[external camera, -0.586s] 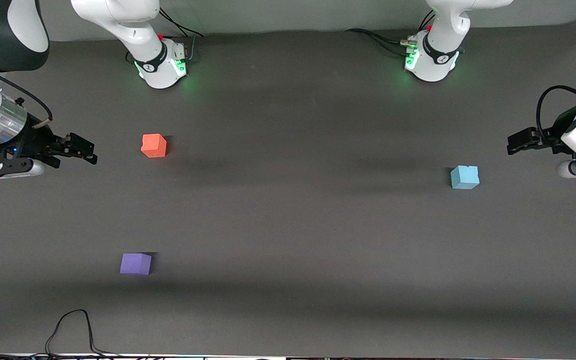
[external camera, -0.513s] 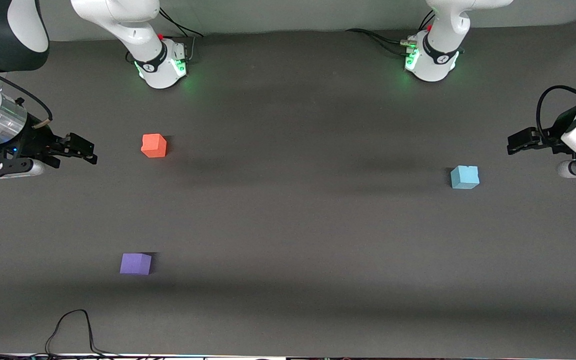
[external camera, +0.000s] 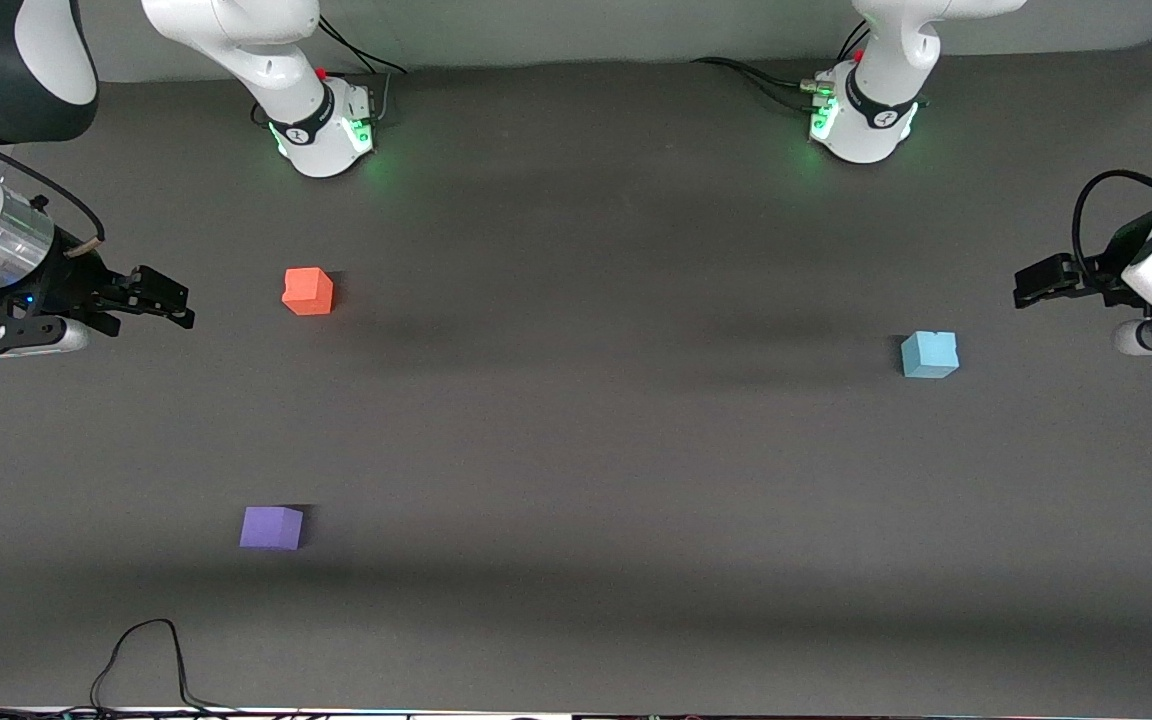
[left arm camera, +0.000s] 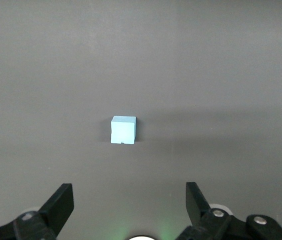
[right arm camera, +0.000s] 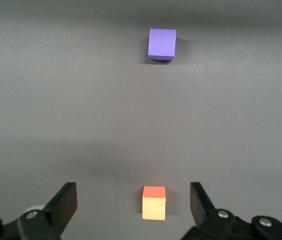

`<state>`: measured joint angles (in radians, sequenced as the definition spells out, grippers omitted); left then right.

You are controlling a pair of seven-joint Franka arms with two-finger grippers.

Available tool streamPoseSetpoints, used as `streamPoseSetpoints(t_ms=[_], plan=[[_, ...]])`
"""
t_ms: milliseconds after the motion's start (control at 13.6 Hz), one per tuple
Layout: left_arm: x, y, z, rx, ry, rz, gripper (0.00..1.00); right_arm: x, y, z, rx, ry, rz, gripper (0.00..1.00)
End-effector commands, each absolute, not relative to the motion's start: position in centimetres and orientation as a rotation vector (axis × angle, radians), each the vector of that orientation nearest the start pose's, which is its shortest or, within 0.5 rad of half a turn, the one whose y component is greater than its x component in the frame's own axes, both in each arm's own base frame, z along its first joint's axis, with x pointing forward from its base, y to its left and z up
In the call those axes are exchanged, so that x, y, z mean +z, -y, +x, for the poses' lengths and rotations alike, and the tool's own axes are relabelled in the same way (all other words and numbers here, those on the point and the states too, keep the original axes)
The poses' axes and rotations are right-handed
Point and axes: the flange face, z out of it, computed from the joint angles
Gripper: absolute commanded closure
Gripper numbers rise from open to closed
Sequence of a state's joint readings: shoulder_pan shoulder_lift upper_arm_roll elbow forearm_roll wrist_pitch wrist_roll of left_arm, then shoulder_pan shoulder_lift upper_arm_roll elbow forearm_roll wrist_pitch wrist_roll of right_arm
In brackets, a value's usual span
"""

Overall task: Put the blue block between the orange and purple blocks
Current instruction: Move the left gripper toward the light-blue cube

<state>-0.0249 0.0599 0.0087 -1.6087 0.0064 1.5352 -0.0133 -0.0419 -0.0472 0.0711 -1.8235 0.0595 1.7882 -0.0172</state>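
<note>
Nearest the front camera, the purple block [external camera: 271, 527] sits alone on the dark table [external camera: 586, 480], toward the right arm's end, and it serves as the landmark for everything else. Farther from the front camera than the purple block, and well apart from it, lies the blue block [external camera: 929, 354], out toward the left arm's end of the table, resting flat with a small notch on its top edge. Farther again than the purple block, at the same end of the table as it, stands the orange block [external camera: 307, 291], so the stretch of table between the orange and purple cubes holds nothing, and the blue block is nowhere near it. The right wrist view shows the same pair: the orange block [right arm camera: 153, 202] close under the camera and the purple block [right arm camera: 162, 43] much farther off. The right gripper [external camera: 164, 303] hovers over the table's edge at the purple block's end, beside the orange block but not touching it, its fingers spread wide apart and empty. The left gripper [external camera: 1036, 283] hangs over the table end away from the purple block, near the blue block [left arm camera: 123, 130], its fingers [left arm camera: 58, 205] likewise parted with nothing between them.
</note>
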Motion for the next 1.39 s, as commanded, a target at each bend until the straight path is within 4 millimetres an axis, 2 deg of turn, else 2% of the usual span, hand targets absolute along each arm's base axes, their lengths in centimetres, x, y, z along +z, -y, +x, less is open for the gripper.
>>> streamPoseSetpoints(t_ms=[0,147,366,586,733,806,1099,1319], plan=[[58.3,-0.6,55.2,0.224,-0.081,-3.134,0.0,55.4,-1.9,54.8,-0.033,0.084,-3.108,0.0],[58.8,-2.2,52.4,0.215,-0.061,-3.128,0.0,55.4,-2.0,54.8,-0.033,0.086,-3.108,0.0],[57.8,-2.3,47.2,0.153,-0.067,-3.11,0.0,55.4,-2.0,54.8,-0.033,0.086,-3.108,0.0],[56.8,-2.5,45.6,0.151,-0.063,-3.112,0.0,55.4,-1.9,54.8,-0.031,0.084,-3.108,0.0],[56.1,-2.7,46.1,0.137,-0.069,-3.098,0.0,55.3,-1.9,54.8,-0.029,0.084,-3.108,0.0],[54.9,-2.6,46.6,0.135,-0.076,-3.09,0.0,55.3,-1.9,54.7,-0.017,0.084,-3.108,0.0],[46.7,-3.7,48.6,0.094,-0.088,-3.091,0.0,55.4,-2.0,54.7,-0.017,0.084,-3.108,0.0],[40.7,-5.1,48.9,0.071,-0.134,-3.094,0.0,55.3,-1.8,54.7,-0.014,0.081,-3.108,0.0]])
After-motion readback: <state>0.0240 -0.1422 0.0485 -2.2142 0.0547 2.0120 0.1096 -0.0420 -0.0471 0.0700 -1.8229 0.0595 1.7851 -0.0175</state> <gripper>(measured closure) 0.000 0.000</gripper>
